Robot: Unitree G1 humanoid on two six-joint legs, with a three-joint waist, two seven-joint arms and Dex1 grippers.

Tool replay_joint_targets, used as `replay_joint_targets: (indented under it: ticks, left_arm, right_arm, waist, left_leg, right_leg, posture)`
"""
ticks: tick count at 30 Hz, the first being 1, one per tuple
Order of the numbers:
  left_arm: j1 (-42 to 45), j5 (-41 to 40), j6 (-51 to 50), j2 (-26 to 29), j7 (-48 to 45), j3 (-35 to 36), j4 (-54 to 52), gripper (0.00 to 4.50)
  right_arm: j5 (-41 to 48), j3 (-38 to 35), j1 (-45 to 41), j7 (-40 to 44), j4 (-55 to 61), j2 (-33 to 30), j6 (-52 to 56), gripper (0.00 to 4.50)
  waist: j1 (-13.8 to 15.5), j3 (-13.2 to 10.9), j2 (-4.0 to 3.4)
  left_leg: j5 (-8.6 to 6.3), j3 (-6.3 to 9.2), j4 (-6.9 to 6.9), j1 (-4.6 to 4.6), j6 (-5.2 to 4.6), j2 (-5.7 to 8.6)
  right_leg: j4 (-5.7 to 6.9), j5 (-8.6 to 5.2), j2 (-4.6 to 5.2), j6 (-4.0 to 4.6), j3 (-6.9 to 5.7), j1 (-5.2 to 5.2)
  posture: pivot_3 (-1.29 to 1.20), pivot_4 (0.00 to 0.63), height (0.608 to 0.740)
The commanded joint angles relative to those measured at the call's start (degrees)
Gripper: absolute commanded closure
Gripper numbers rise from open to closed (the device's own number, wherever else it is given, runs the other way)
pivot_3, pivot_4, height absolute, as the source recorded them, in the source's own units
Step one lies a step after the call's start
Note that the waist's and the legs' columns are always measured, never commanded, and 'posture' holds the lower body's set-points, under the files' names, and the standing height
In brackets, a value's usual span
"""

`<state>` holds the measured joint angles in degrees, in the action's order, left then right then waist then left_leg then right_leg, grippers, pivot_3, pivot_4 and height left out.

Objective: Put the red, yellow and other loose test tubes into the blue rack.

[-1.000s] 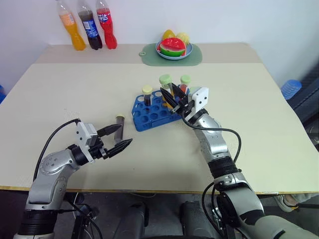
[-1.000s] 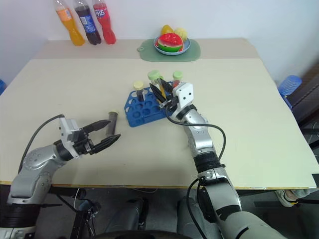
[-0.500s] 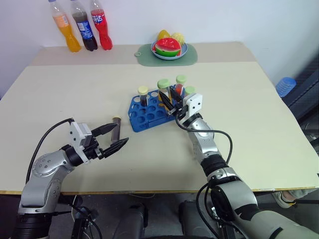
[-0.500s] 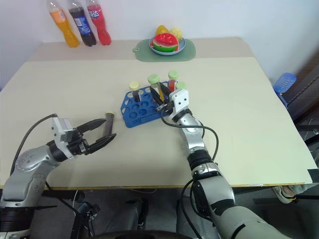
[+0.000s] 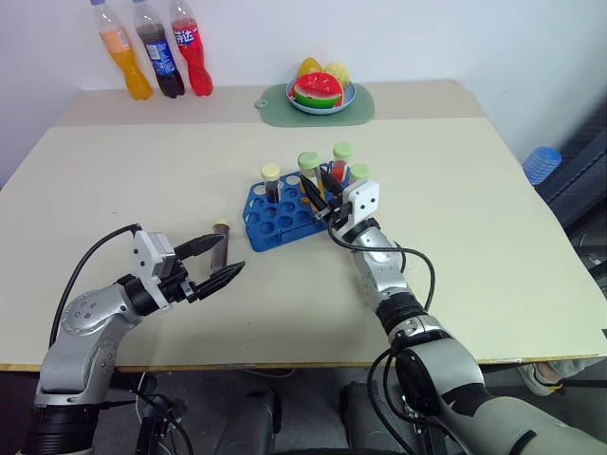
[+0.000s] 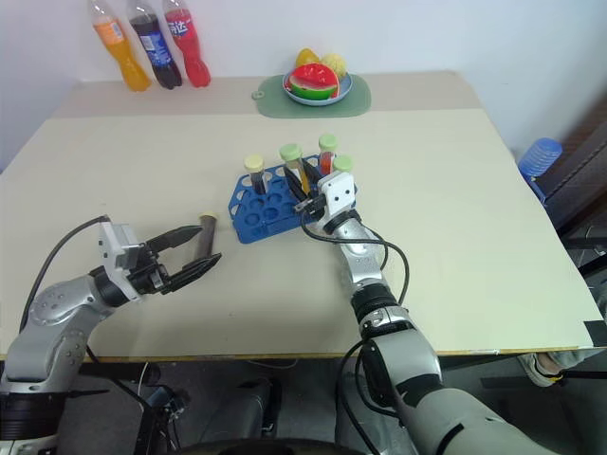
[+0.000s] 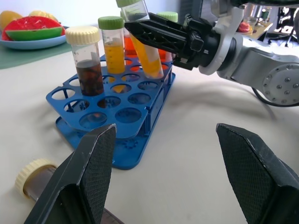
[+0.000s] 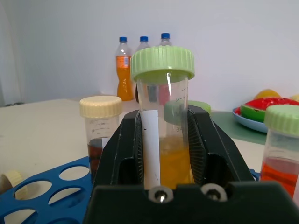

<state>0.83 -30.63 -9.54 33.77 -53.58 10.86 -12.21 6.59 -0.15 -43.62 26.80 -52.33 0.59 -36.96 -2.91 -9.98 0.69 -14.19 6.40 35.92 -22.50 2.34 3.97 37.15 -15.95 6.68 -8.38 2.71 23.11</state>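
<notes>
R gripper is clamped on a yellow-liquid tube w/ a green cap, held over the blue rack and leaning, lower end down near a hole; can't tell if the tip is in yet. The fingers pinch the clear barrel just under the cap, approx upper third.

Rack sits mid tabletop. Already standing in it: a brown-liquid tube w/ cream cap, a 2nd yellow tube w/ green cap and a red-orange one. One loose tube, dark liquid w/ cream cap, lies on its side on the tabletop, just beside the L gripper, whose fingers are spread wide w/ nothing between them.

Handling, as I judge it:
- Tubes look like thin clear plastic: stiff, light, partly filled, so the bottom end is the heavy end.
- Smooth round wall = slippery; could twist or slide in a pinch grip. Ribbed cap gives more bite, and a hold just under it lets the cap act as a stop.
- Prob not very fragile, but hard squeeze mid-barrel could flex it.
- Lying tube will roll if nudged. Best to take it across the barrel near the cap end, fingers either side.
- Rack looks light too; a tube jammed in at an angle could shove or tip it. Straighten first.
</notes>
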Motion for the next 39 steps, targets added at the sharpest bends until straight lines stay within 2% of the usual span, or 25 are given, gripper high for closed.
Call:
replay_joint_targets:
  ticks: [1, 4, 11, 12, 16, 19, 23, 27, 30, 31, 34, 39]
  left_arm:
    - [0.3, -0.6, 0.2, -0.1, 0.3, 0.5, -1.6, 0.94]
    - [0.3, -0.7, -0.2, -0.4, 0.7, 0.4, -2.2, 0.94]
    - [1.0, -0.8, -1.0, -0.6, 2.1, 0.6, -2.4, 0.94]
    - [1.1, -0.9, -1.3, -0.8, 2.6, 0.7, -2.4, 0.94]
    - [0.7, -1.3, -4.1, -2.0, 7.8, 2.0, -4.6, 0.94]
    - [0.7, -3.6, -7.6, -3.4, 13.0, 4.2, -7.4, 0.94]
    - [1.0, -5.2, -17.4, -4.8, 26.3, 7.4, -13.1, 0.94]
    - [3.2, -8.9, -39.6, -4.0, 44.4, 10.7, -19.8, 0.94]
    - [14.4, -14.7, -61.6, -5.7, 54.8, 13.5, -18.7, 0.94]
    - [18.3, -16.4, -66.0, -8.0, 57.9, 15.4, -18.0, 0.94]
    - [28.6, -15.8, -79.2, -14.4, 62.9, 20.2, -16.9, 0.94]
    - [38.0, -19.1, -83.0, -16.8, 74.2, 18.3, -6.8, 0.94]
  right_arm:
    - [0.9, -1.0, 0.0, 0.5, -1.6, 0.8, -1.2, 3.70]
    - [2.8, -1.8, 1.0, 3.4, -1.1, 1.1, -1.7, 3.70]
    - [1.7, -1.4, 2.7, 4.8, 2.1, -0.8, -2.8, 0.16]
    - [1.1, -0.9, 3.2, 4.9, 3.2, -1.4, -2.9, 0.03]
    - [0.6, 1.8, 8.4, 8.8, 14.5, -5.5, 1.3, 0.03]
    - [1.6, 3.3, 13.8, 12.1, 24.8, -10.2, 8.4, 0.03]
    - [4.1, 4.4, 22.9, 17.9, 38.5, -18.3, 17.6, 0.03]
    - [8.3, 3.0, 29.7, 23.3, 48.8, -26.1, 24.0, 0.03]
    - [13.0, 0.9, 32.5, 29.9, 55.3, -33.9, 29.4, 0.03]
    - [13.7, 0.5, 32.4, 30.7, 56.3, -35.5, 30.6, 0.03]
    - [14.3, -0.7, 30.5, 30.1, 56.3, -36.7, 32.2, 0.03]
    - [14.4, -1.5, 30.5, 28.9, 58.1, -36.5, 34.0, 0.03]
  waist:
    - [0.0, 0.0, 0.00]
    - [-0.2, 0.0, 0.00]
    - [-0.6, 0.0, -0.01]
    - [-0.6, 0.0, -0.02]
    - [-0.4, 0.0, -0.02]
    - [-0.2, 0.0, -0.02]
    - [0.5, 0.0, 0.00]
    - [0.7, 0.0, 0.03]
    - [1.1, -0.1, 0.05]
    - [1.1, -0.1, 0.13]
    - [1.2, -0.1, 0.33]
    - [1.1, -0.1, 0.39]
  left_leg:
    - [0.00, 0.00, 0.00, 0.00, 0.00, 0.00]
    - [0.00, 0.00, 0.00, 0.00, 0.00, 0.00]
    - [0.00, 0.01, -0.01, 0.00, 0.00, 0.00]
    - [0.00, 0.01, -0.01, 0.00, 0.00, 0.00]
    - [0.00, 0.02, -0.01, -0.02, 0.00, 0.00]
    - [0.00, 0.02, -0.01, -0.01, -0.01, 0.00]
    - [-0.01, 0.01, 0.02, -0.02, -0.02, 0.01]
    - [-0.03, 0.03, 0.08, -0.02, -0.05, 0.03]
    - [-0.03, 0.09, 0.12, 0.03, -0.06, 0.04]
    - [-0.03, 0.17, 0.21, 0.02, -0.06, 0.07]
    - [-0.05, 0.22, 0.29, 0.06, -0.08, 0.10]
    - [-0.03, 0.21, 0.18, 0.08, -0.04, 0.08]
  right_leg:
    - [0.00, 0.00, 0.00, 0.00, 0.00, -0.01]
    - [0.00, 0.00, 0.00, 0.00, 0.00, -0.01]
    - [0.01, 0.00, 0.00, 0.00, 0.00, 0.00]
    - [0.01, 0.00, 0.00, 0.00, 0.00, 0.00]
    - [-0.01, 0.00, 0.01, 0.00, 0.00, 0.00]
    - [-0.01, 0.00, 0.02, 0.00, 0.00, 0.00]
    - [-0.05, -0.01, 0.04, -0.01, 0.01, -0.04]
    - [-0.07, -0.02, 0.06, -0.03, 0.00, -0.14]
    - [-0.06, -0.03, 0.05, -0.05, -0.05, -0.25]
    - [-0.06, -0.04, 0.05, -0.06, -0.14, -0.34]
    - [-0.11, -0.04, 0.05, -0.09, -0.21, -0.47]
    - [-0.13, -0.06, 0.04, -0.11, -0.20, -0.40]
  posture:
    - [0.00, 0.150, 0.740]
    - [0.00, 0.150, 0.740]
    - [0.00, 0.150, 0.740]
    - [0.00, 0.150, 0.740]
    - [0.00, 0.150, 0.740]
    - [0.00, 0.150, 0.740]
    - [0.00, 0.150, 0.740]
    - [0.00, 0.150, 0.740]
    - [0.00, 0.150, 0.740]
    - [0.00, 0.150, 0.740]
    - [0.00, 0.150, 0.740]
    - [0.00, 0.150, 0.740]
